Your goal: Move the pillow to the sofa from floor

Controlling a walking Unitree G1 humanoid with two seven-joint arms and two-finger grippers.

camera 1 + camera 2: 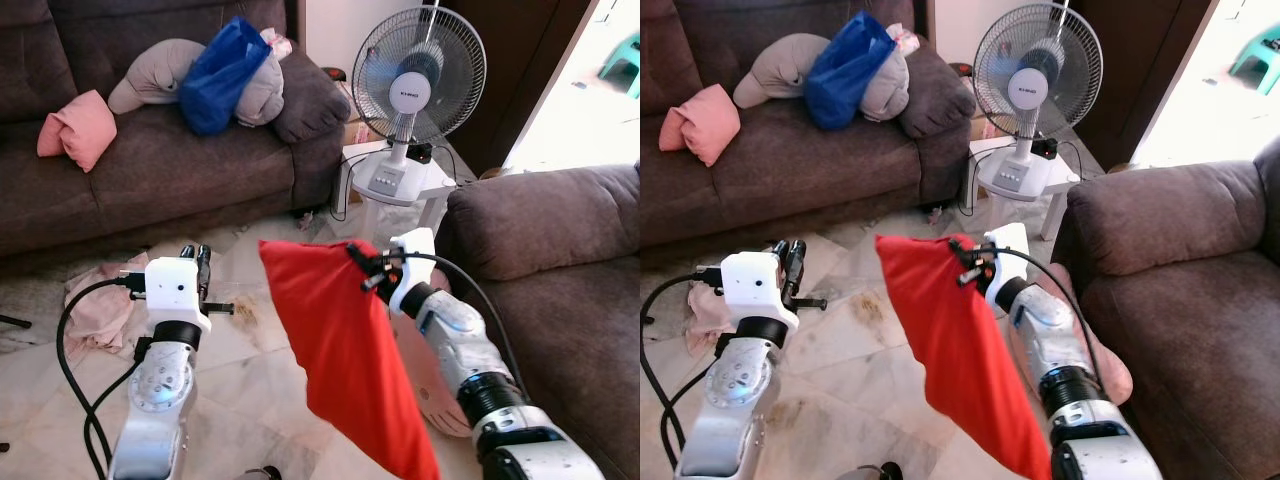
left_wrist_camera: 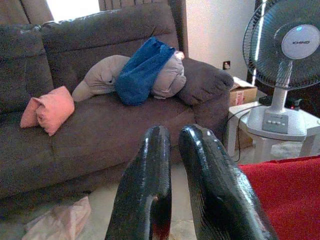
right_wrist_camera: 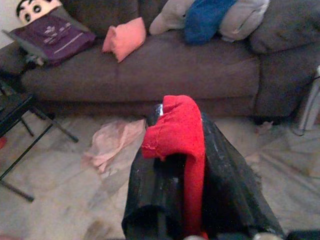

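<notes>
A red pillow (image 1: pixel 345 350) hangs in the air over the tiled floor, held by its top corner. My right gripper (image 1: pixel 362 266) is shut on that corner, and the red fabric (image 3: pixel 175 135) is pinched between its black fingers. My left gripper (image 1: pixel 196 262) is raised to the left of the pillow, its fingers (image 2: pixel 150 185) close together with nothing between them. The dark brown sofa (image 1: pixel 160 170) stands ahead across the floor, with open seat space at its middle.
On the sofa lie a pink cushion (image 1: pixel 78 128), a grey pillow (image 1: pixel 165 72) and a blue bag (image 1: pixel 220 75). A standing fan (image 1: pixel 415 85) sits on a white stool at the right. A brown armchair (image 1: pixel 560 250) is at my right. Pinkish cloth (image 1: pixel 100 300) lies on the floor.
</notes>
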